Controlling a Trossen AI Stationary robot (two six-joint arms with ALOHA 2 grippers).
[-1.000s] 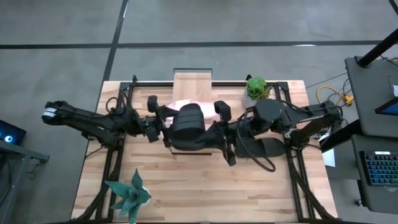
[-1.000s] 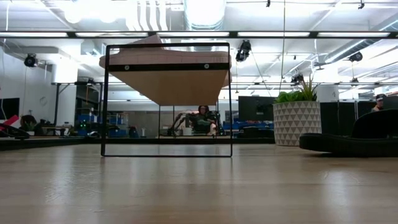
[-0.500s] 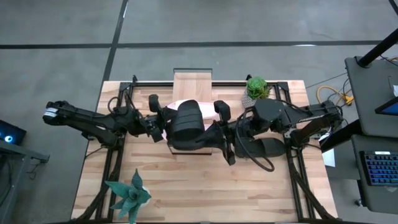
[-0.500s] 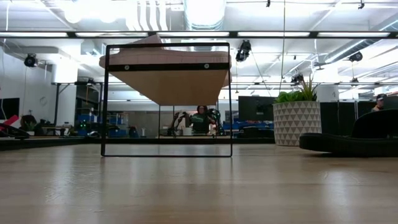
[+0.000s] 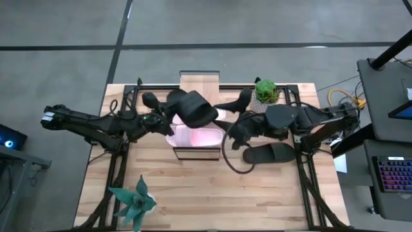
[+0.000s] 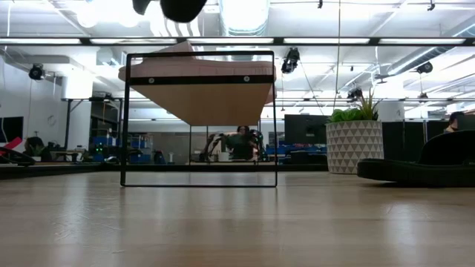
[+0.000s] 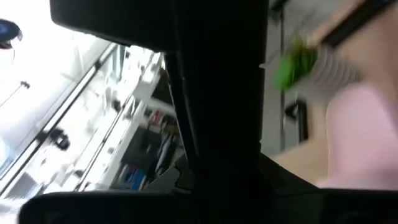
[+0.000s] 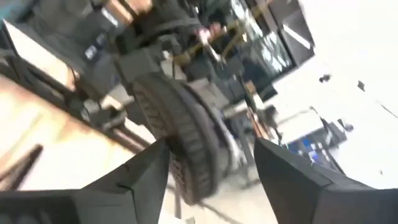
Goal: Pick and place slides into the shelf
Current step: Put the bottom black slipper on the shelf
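A: Which step is in hand?

B: One black open-toe slide sandal [image 5: 192, 107] is seemingly clamped by the left gripper [image 5: 168, 119], raised over the narrow wood-topped black-framed shelf [image 5: 199, 82].

A: And next?

B: Passing the black slide to the right gripper in the air is called for. The right gripper [image 5: 239, 102], at three o'clock, is spread, empty.

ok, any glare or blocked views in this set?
High view: even light, no glare, black slide readable. Low view: ceiling lights blown out, shelf underside in shadow. Left wrist view: a dark shape blocks the middle, room behind washed white. Right wrist view: far background washed white.
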